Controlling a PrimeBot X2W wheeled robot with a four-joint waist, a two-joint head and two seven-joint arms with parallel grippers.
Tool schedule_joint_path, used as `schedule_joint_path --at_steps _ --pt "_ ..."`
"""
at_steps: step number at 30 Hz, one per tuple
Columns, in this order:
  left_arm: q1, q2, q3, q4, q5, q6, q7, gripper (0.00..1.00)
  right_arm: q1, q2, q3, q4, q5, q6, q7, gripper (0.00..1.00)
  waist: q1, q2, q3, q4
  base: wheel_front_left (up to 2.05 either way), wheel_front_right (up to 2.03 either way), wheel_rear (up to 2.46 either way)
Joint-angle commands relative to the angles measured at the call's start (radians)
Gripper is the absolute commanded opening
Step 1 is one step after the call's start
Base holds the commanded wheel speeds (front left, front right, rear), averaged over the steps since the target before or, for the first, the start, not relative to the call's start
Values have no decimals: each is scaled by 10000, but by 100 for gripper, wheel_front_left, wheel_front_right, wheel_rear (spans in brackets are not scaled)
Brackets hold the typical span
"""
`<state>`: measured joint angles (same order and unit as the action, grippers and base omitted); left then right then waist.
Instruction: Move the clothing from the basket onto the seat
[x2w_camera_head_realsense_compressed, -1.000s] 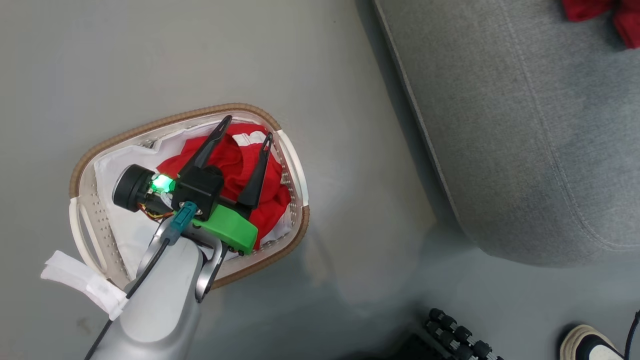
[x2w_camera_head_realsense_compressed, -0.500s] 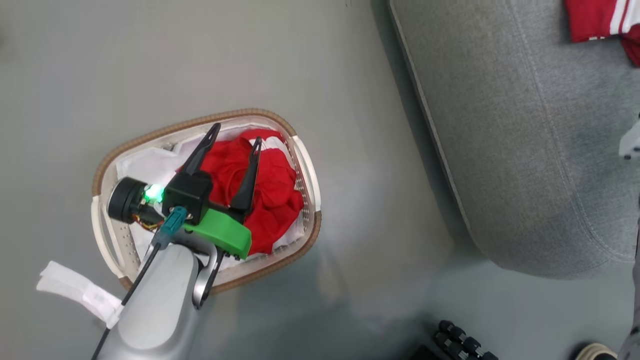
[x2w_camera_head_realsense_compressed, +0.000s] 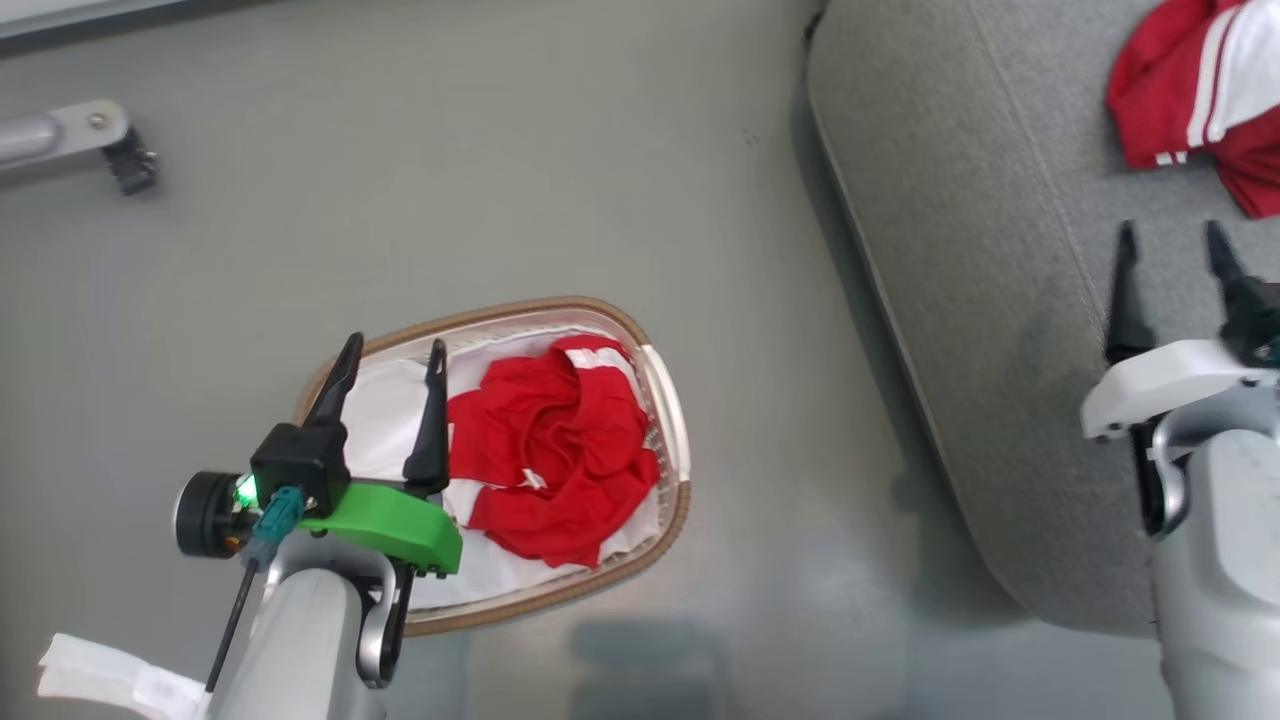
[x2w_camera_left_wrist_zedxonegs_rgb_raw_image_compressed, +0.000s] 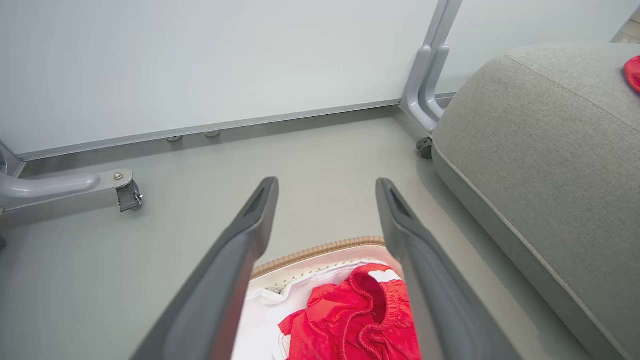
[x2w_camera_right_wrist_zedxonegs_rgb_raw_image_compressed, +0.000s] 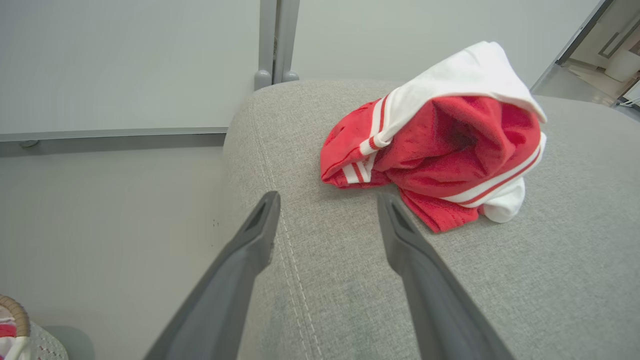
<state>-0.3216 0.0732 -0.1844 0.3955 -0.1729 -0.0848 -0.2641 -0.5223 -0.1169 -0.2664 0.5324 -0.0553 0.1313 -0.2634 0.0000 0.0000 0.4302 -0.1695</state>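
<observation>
Lying bunched, perhaps shorts: red clothing (x2w_camera_head_realsense_compressed: 550, 445); left end effector (x2w_camera_head_realsense_compressed: 395, 343), right end effector (x2w_camera_head_realsense_compressed: 1170, 228) splayed empty

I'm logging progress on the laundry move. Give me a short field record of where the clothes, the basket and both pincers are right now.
in basket: red clothing bunched on the white liner of the basket
on seat: red-and-white garment lying on the grey seat
left pincer: open, empty, over the basket's liner side
right pincer: open, empty, over the seat, apart from the garment there
task: not finished
</observation>
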Motion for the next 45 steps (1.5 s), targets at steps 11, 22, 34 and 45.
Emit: schedule_joint_path --at_steps 11,22,34,45 --pt "654 -192 1392 160 26 394 -5 100 643 548 1819 -575 775 -10 -19 100 0 0 -1304 1756 0 0 0" --pt "1575 -221 1974 2 -225 503 -5 100 1571 630 2850 -639 1375 -10 -19 100 0 0 -2136 2151 0 0 0" --pt "2834 -218 1886 -74 -216 585 -5 100 2948 636 3184 -437 1886 -10 -19 100 0 0 -3270 1993 0 0 0" --pt "3476 -216 1695 -118 -319 508 -5 100 3703 636 3323 -322 1967 -10 -19 100 0 0 -3947 2074 0 0 0"
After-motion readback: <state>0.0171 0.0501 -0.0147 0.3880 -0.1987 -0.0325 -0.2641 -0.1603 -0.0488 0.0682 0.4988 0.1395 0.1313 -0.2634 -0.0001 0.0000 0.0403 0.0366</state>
